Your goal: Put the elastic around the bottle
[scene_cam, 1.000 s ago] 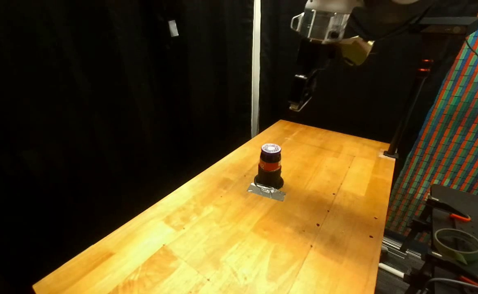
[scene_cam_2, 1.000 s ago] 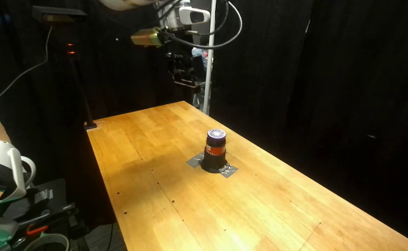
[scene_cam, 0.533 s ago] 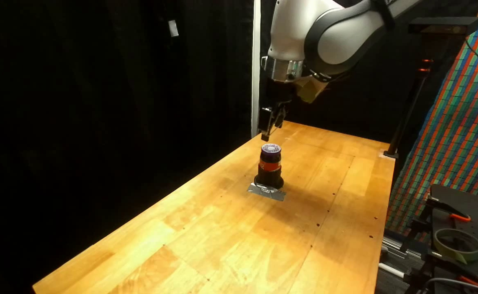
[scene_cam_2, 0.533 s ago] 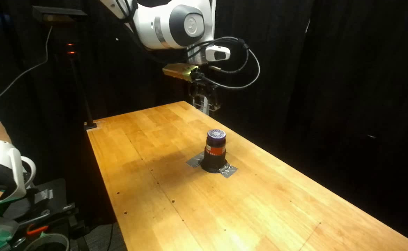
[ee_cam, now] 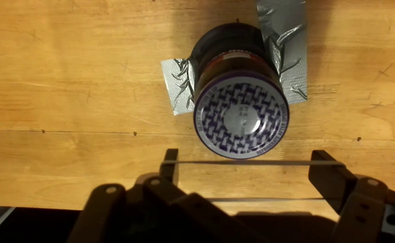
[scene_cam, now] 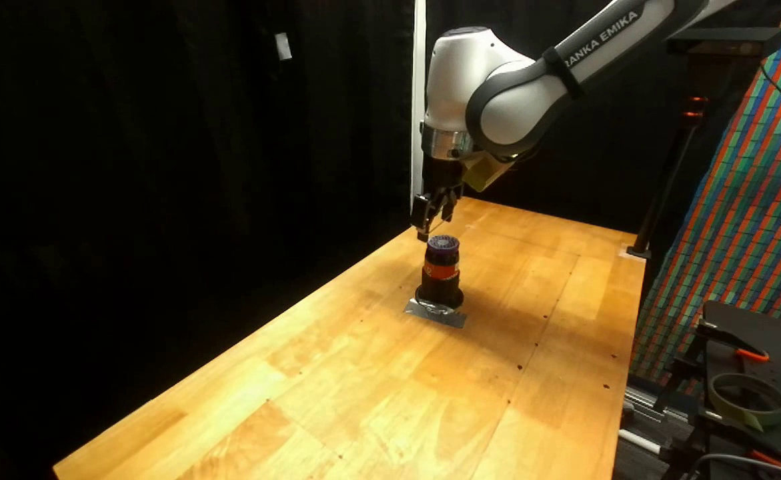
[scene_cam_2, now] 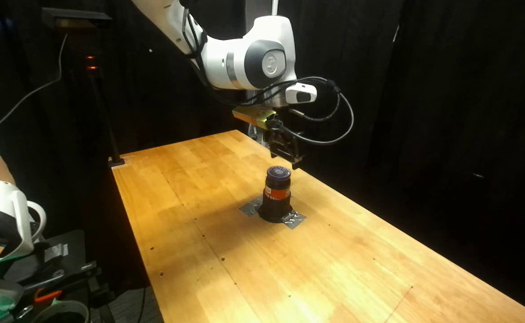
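Just carried down and across within the last second, from high up and well apart to close by the top of the bottle (scene_cam: 442, 268). Holds the elastic (ee_cam: 251, 162) taut around the widely parted fingers (ee_cam: 169, 172) of the gripper (ee_cam: 249, 172): in the wrist view, two thin, dull lines, almost parallel, just beside the lid (ee_cam: 241, 118), not around; cannot tell whether touching. Probably lining up, then, with a shift over the lid and a drop to come; could snag on the way down. As for the bottle, stands upright on the table (scene_cam: 363, 373), seemingly in a flared black base (scene_cam_2: 275, 211) fixed with shiny, crinkled tape (ee_cam: 288, 60). Wears an orange-red label (scene_cam_2: 277, 194) beneath a flat, round lid, purple-edged, printed like basketwork around a pale, glossy centre. Rests on smooth, honey-coloured wood, dotted with small dark holes (ee_cam: 135, 133).
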Available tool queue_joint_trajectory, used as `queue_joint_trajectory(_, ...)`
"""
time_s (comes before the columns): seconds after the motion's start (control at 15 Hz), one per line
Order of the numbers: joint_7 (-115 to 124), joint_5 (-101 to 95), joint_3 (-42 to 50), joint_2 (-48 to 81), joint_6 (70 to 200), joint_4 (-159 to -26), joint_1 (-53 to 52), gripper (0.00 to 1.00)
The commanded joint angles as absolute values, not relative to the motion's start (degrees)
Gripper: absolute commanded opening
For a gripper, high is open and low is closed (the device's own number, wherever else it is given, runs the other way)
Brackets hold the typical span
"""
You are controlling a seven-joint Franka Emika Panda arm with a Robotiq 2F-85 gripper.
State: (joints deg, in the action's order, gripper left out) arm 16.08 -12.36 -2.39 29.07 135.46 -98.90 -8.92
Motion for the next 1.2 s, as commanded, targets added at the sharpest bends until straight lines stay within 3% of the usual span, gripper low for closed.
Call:
queue_joint_trajectory(0.0, 17.1, -11.1, -0.6, 32.3, 136.2, -95.7, -9.7, 1.0)
queue_joint_trajectory(0.73, 14.0, -2.2, -2.6, 36.1, 133.3, -94.7, -7.9, 1.0)
queue_joint_trajectory(1.13, 16.7, -3.1, -0.2, 36.7, 138.2, -94.4, -9.1, 1.0)
